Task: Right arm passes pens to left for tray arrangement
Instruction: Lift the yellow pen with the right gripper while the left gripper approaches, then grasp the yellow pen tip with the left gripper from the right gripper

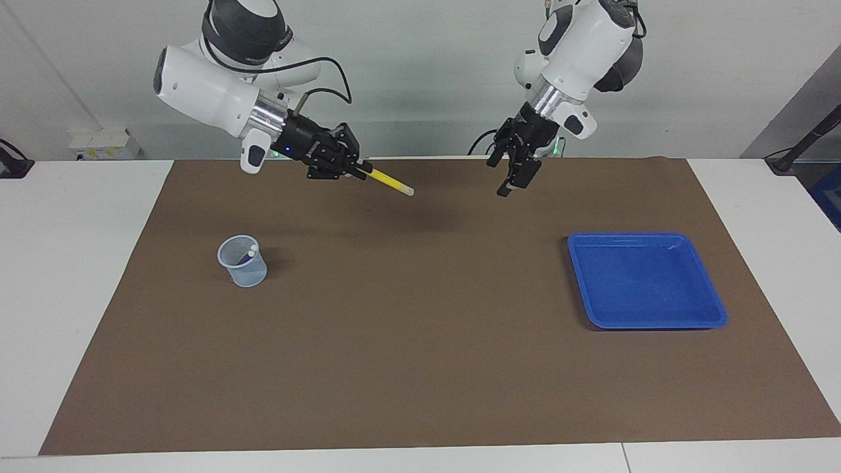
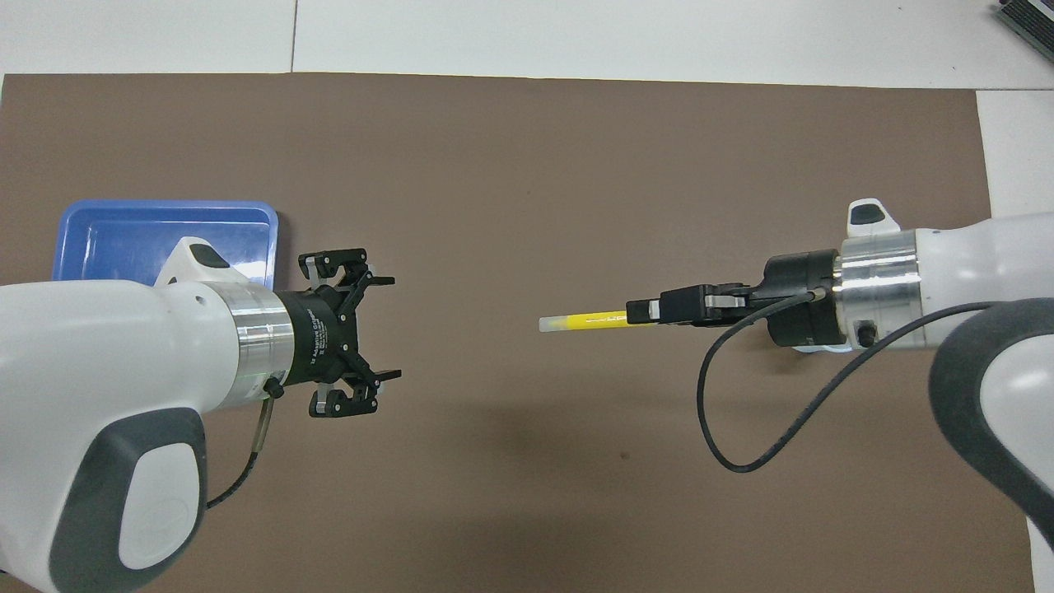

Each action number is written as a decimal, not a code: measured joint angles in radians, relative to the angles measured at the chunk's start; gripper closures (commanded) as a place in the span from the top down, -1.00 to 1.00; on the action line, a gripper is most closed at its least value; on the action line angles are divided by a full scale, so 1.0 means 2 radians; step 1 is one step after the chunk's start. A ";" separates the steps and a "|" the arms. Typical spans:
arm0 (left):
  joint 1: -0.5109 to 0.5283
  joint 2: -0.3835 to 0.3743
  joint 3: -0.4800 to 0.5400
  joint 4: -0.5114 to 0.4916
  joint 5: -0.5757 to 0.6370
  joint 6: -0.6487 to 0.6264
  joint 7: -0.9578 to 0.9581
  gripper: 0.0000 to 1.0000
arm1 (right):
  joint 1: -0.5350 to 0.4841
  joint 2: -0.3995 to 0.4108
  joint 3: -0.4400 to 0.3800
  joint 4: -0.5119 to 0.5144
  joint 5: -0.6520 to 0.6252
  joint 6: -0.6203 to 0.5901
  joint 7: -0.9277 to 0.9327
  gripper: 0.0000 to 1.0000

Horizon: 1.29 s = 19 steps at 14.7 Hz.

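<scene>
This is a robotics lab, not a home or shop. 2 white robot arms, the right arm and the left arm, are mounted at one edge of a white table covered by a plain brown mat, with green indicator lights glowing at their bases and a black cable looping from one wrist. The wall is bare and pale grey, and the few props, a blue tray and a small plastic cup, sit well apart like a staged test setup.
</scene>
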 measured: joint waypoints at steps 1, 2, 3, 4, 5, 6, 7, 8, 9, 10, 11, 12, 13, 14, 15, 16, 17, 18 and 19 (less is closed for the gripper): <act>0.000 0.000 0.000 0.000 0.000 0.001 0.000 1.00 | 0.011 0.000 0.000 -0.004 0.009 0.012 -0.001 -1.00; -0.001 0.000 0.000 0.000 0.000 0.002 0.000 1.00 | 0.021 -0.001 0.000 -0.008 0.015 0.022 -0.001 -1.00; -0.005 0.000 0.000 0.000 -0.001 0.002 0.000 1.00 | 0.030 -0.002 0.000 -0.012 0.027 0.030 -0.001 -1.00; -0.015 0.000 0.000 0.000 -0.002 0.004 0.000 1.00 | 0.037 -0.002 0.000 -0.015 0.036 0.034 -0.001 -1.00; -0.031 0.001 0.000 0.000 -0.003 0.014 -0.005 1.00 | 0.043 -0.003 0.000 -0.017 0.043 0.041 -0.001 -1.00; -0.050 0.001 -0.001 0.000 -0.003 0.031 -0.015 1.00 | 0.050 -0.003 0.000 -0.021 0.052 0.052 -0.001 -1.00; -0.067 0.002 -0.002 0.000 -0.003 0.048 -0.023 1.00 | 0.057 -0.004 0.001 -0.025 0.061 0.066 -0.001 -1.00; -0.081 0.004 -0.002 0.000 -0.003 0.060 -0.027 1.00 | 0.063 -0.006 0.000 -0.030 0.069 0.078 -0.001 -1.00; -0.092 0.007 -0.003 0.003 -0.003 0.066 -0.030 1.00 | 0.068 -0.008 0.000 -0.034 0.072 0.086 -0.001 -1.00; -0.098 0.012 -0.003 0.009 -0.003 0.067 -0.030 1.00 | 0.072 -0.009 0.001 -0.037 0.074 0.090 -0.001 -1.00; -0.103 0.019 -0.003 0.017 -0.003 0.065 -0.030 1.00 | 0.075 -0.010 0.001 -0.038 0.074 0.092 -0.001 -1.00; -0.107 0.026 -0.003 0.025 -0.003 0.060 -0.030 0.89 | 0.076 -0.010 0.001 -0.039 0.075 0.094 -0.001 -1.00; -0.110 0.032 -0.003 0.032 -0.002 0.054 -0.030 0.83 | 0.076 -0.011 0.000 -0.040 0.076 0.096 -0.001 -1.00; -0.114 0.036 -0.003 0.037 0.002 0.049 -0.030 0.83 | 0.076 -0.012 0.000 -0.041 0.076 0.096 -0.001 -1.00; -0.117 0.039 -0.004 0.041 0.006 0.046 -0.030 0.83 | 0.076 -0.012 0.000 -0.042 0.076 0.097 -0.001 -1.00; -0.118 0.043 -0.005 0.044 0.009 0.042 -0.030 0.82 | 0.076 -0.013 0.000 -0.042 0.076 0.097 -0.001 -1.00; -0.118 0.049 -0.005 0.050 0.011 0.033 -0.030 0.82 | 0.076 -0.013 0.000 -0.042 0.076 0.097 -0.001 -1.00; -0.118 0.057 -0.004 0.061 0.011 0.020 -0.030 0.82 | 0.076 -0.013 0.000 -0.042 0.076 0.097 -0.001 -1.00; -0.118 0.065 -0.004 0.073 0.011 0.009 -0.035 0.82 | 0.076 -0.013 0.000 -0.043 0.076 0.097 -0.001 -1.00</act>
